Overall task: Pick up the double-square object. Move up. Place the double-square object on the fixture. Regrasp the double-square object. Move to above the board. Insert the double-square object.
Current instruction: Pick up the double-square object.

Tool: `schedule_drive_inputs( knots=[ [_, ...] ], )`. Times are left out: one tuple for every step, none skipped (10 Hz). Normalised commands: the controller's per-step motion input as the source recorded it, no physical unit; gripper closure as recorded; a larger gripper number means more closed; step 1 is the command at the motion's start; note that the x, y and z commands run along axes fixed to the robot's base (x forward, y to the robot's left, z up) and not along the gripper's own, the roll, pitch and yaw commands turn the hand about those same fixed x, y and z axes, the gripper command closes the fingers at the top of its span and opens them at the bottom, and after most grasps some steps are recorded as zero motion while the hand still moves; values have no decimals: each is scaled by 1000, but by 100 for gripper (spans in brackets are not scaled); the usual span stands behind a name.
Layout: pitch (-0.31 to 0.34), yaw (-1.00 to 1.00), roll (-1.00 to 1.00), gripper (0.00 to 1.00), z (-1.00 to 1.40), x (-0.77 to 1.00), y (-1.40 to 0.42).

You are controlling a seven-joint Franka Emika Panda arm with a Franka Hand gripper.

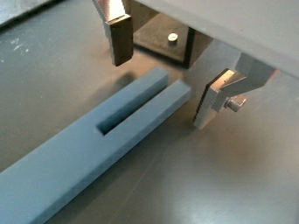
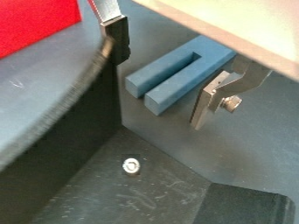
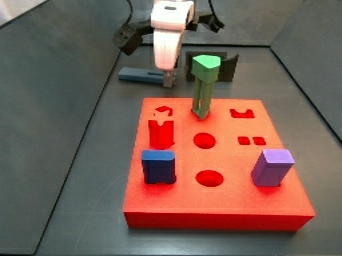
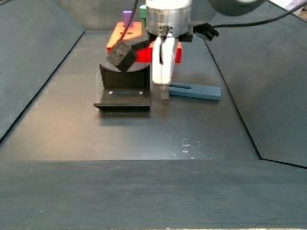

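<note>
The double-square object [image 1: 100,140] is a long slate-blue bar with a slot in it, lying flat on the dark floor. It also shows in the other wrist view [image 2: 176,77] and in both side views [image 3: 139,75] [image 4: 196,92]. My gripper [image 1: 163,74] is open and hangs low over the bar's end nearest the fixture [image 1: 163,39]. Its fingers stand on either side of that end and touch nothing. The gripper also shows in the other wrist view [image 2: 162,74] and in both side views [image 3: 167,70] [image 4: 164,87]. The red board [image 3: 267,205] lies in front.
On the board stand a tall green peg [image 3: 205,85], a dark-blue block [image 3: 159,166], a purple block [image 3: 273,167] and a red piece [image 3: 162,126]. The fixture [image 4: 124,85] stands close beside the gripper, on the side away from the bar. Sloped dark walls border the floor.
</note>
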Motion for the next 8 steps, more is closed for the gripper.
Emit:
schedule_drive_inputs(
  knots=[
    [0, -171, -206, 0, -180, -109, 23],
    [0, -223, -259, 0, -20, -131, 29],
    [0, -183, -274, 0, 0, -134, 0],
    [0, -126, -247, 0, -3, -151, 69],
    [0, -151, -4, 0, -89, -86, -23],
    [0, 0, 0, 0, 0, 0, 0],
    [0, 0, 0, 100, 0, 0, 0],
    [0, 0, 0, 100, 0, 0, 0]
  ],
)
